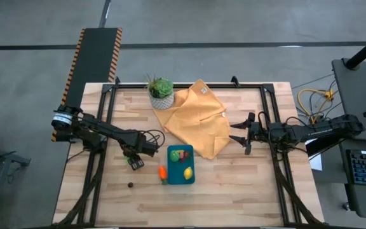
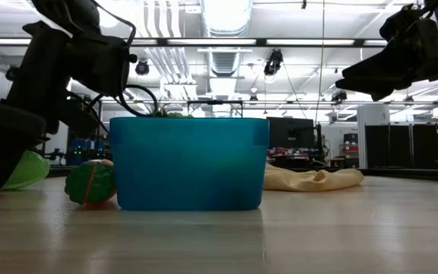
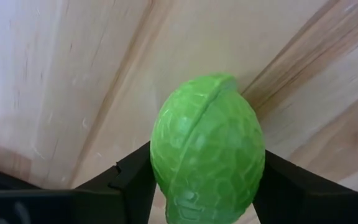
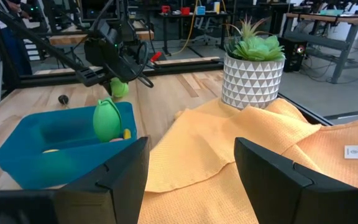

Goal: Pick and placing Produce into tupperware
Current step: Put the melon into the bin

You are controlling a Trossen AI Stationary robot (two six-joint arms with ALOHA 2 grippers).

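No text can be read; the cloth's (image 4: 241,168) small tag (image 4: 353,151) is illegible.

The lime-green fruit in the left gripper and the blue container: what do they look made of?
The lime-green fruit, held between the left gripper fingers, looks like moulded plastic: a raised seam and pebbled, slightly glossy skin. The teal rectangular container seems smooth, faintly translucent plastic, with a soft sheen on its wall.
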